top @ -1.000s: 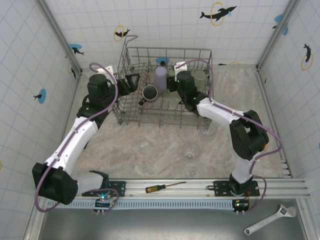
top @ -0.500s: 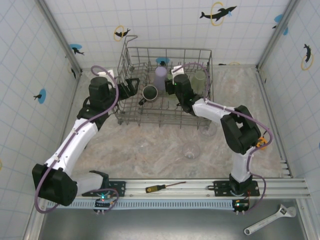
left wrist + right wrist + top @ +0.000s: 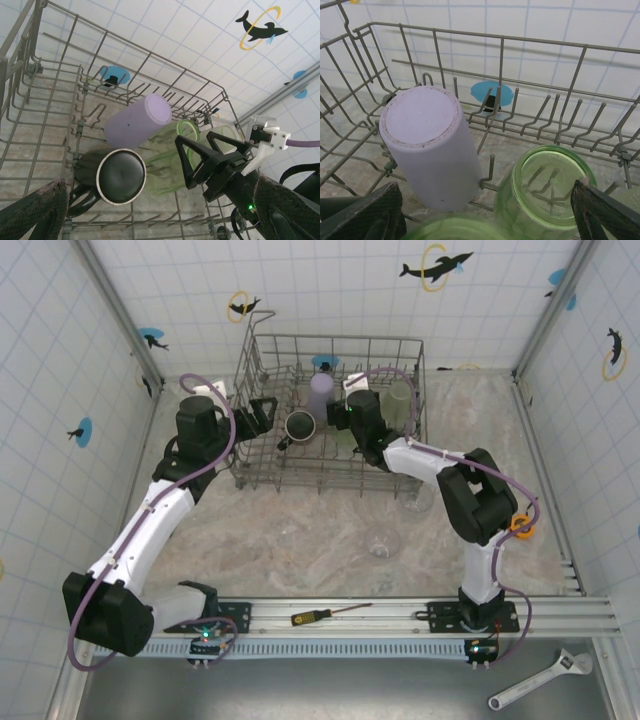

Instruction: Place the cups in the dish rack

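Hovering inside the dish rack [image 3: 330, 338], right gripper [image 3: 485, 192] has fingers spread over a green tumbler [image 3: 455, 231] beside the lavender cup [image 3: 427, 145]; left gripper [image 3: 262, 412], fingers spread, empty, at its left wall.

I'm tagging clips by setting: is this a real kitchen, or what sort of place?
Likely a robot test cell, not a kitchen: grid-printed panels with dolphin stickers wall in the table, the dish rack stands on it, and a screwdriver and wrench lie by the mounting rail.

Arms extended forward (elbows bent), left claw [image 3: 262, 410] and right claw [image 3: 343, 412] agape.
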Action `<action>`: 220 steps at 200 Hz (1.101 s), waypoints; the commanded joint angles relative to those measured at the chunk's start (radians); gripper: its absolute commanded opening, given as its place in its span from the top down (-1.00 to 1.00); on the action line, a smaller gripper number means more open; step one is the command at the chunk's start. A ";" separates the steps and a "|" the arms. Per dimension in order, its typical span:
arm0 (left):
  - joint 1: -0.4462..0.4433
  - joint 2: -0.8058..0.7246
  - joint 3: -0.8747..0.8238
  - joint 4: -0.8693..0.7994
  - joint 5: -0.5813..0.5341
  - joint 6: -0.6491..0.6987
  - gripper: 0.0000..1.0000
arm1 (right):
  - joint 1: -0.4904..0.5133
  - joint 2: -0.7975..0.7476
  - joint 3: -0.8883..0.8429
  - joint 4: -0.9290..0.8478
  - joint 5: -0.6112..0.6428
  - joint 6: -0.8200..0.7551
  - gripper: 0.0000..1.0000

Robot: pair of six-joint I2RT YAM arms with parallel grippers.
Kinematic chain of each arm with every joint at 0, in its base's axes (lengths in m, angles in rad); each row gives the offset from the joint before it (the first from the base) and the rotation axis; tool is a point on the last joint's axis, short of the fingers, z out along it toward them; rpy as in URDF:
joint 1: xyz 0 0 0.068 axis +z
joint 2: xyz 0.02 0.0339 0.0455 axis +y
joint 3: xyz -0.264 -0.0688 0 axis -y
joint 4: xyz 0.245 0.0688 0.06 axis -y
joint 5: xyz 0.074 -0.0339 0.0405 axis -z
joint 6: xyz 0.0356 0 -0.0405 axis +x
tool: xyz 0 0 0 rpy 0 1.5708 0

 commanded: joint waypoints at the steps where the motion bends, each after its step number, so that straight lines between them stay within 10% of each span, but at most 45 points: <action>1: -0.004 -0.010 -0.013 -0.003 -0.005 0.030 -0.95 | -0.001 -0.012 -0.014 0.047 0.016 0.020 -0.82; 220: -0.004 -0.042 -0.014 -0.102 0.009 0.051 -0.95 | -0.007 -0.328 -0.059 -0.324 -0.089 0.179 -0.99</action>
